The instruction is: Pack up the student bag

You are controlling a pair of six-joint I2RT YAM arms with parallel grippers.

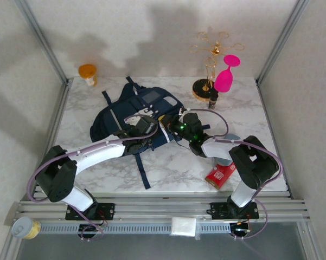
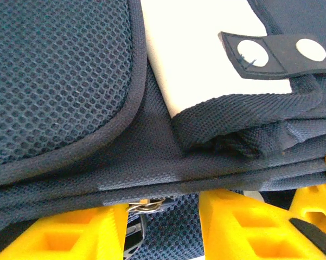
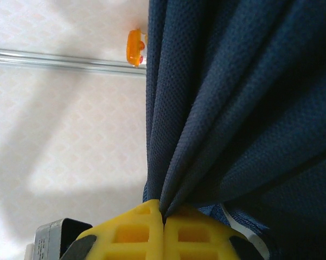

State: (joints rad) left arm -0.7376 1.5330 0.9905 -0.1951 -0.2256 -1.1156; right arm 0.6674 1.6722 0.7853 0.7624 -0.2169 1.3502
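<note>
The student bag (image 1: 131,112), navy with white patches, lies flat left of the table's middle, its straps trailing toward the near edge. My left gripper (image 1: 145,128) rests on the bag's near right part. In the left wrist view its yellow fingers (image 2: 70,233) stand apart with blue mesh and a metal zip pull (image 2: 146,205) between them, and a navy seam band hides the tips of the left gripper (image 2: 163,203). My right gripper (image 1: 174,126) is at the bag's right edge. Close up, the right gripper (image 3: 164,208) is shut on a pinched fold of the student bag (image 3: 233,108).
An orange pill bottle (image 1: 88,73) stands at the back left. A gold jewellery stand (image 1: 209,59), a pink goblet (image 1: 227,76) and a small dark bottle (image 1: 212,99) are at the back right. A red box (image 1: 221,174) lies near the right arm's base.
</note>
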